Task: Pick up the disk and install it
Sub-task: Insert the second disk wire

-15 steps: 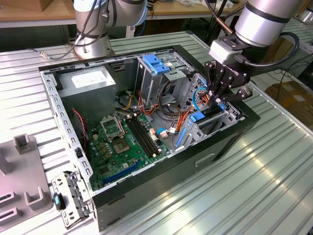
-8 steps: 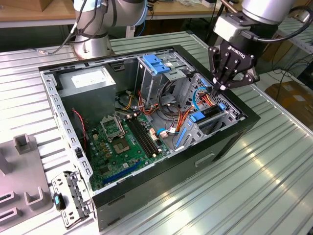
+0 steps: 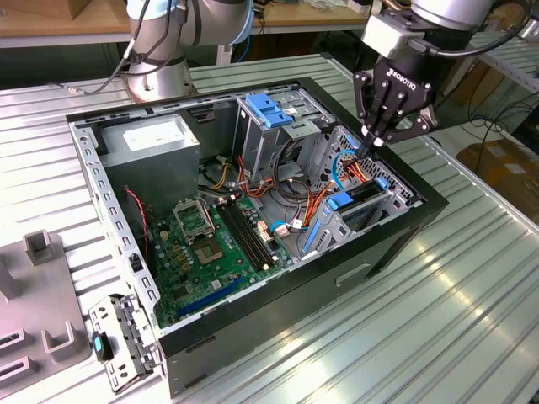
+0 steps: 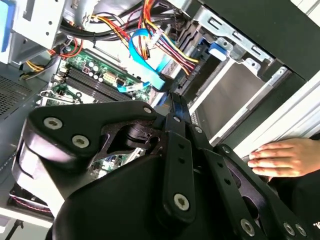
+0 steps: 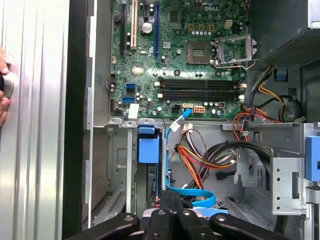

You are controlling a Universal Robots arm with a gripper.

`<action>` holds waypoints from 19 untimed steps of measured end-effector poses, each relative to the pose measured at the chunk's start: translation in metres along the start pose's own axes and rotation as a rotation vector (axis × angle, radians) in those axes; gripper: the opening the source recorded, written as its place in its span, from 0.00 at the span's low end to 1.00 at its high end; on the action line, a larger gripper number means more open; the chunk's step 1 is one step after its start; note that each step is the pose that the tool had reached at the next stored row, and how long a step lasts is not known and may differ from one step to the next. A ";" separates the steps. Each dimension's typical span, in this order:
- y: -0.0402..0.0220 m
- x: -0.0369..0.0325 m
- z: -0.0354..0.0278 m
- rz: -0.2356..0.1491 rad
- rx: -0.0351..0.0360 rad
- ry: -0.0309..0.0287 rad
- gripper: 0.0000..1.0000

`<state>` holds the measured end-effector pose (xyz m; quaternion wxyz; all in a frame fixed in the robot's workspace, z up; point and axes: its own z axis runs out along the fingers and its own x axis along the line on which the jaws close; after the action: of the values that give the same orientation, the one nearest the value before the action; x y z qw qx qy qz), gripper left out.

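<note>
One gripper [image 3: 375,141] over one open computer case [image 3: 253,358]; the disk [image 3: 364,192] sits in the front drive cage.

One disk, standing on edge in the cage at the exterior view's right, just under the fingertips; two blue rail ends [image 3: 339,200] show on it; its long axis appears to run toward the case's front wall. The pincer's fingers are pressed together, with nothing visible between them, in both wrist views. Also one motherboard [image 3: 210,244]; one grey power-supply box [image 3: 160,139]; blue plastic parts on the metal cage. In the second wrist view, one person's hand [image 4: 282,157] rests on the ribbed table [image 3: 438,320] beside the case.
</note>
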<state>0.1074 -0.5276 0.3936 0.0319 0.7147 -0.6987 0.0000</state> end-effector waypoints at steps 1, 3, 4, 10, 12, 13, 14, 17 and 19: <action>-0.0004 -0.0023 -0.0004 0.000 -0.0008 0.0027 0.11; -0.0016 -0.0075 -0.0011 0.001 -0.0034 0.0160 0.11; -0.0020 -0.0097 -0.0013 0.001 -0.0044 0.0237 0.11; -0.0030 -0.0329 -0.0021 0.005 -0.0069 0.1048 0.11; -0.0034 -0.0402 -0.0021 0.004 -0.0070 0.1105 0.11; -0.0036 -0.0433 -0.0020 0.004 -0.0070 0.1122 0.11; -0.0038 -0.0470 -0.0016 0.004 -0.0071 0.1190 0.11; -0.0042 -0.0504 0.0003 0.004 -0.0082 0.1747 0.11; -0.0045 -0.0513 0.0020 0.005 -0.0090 0.2078 0.11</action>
<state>0.1105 -0.4763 0.3890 0.1074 0.7090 -0.6933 0.0711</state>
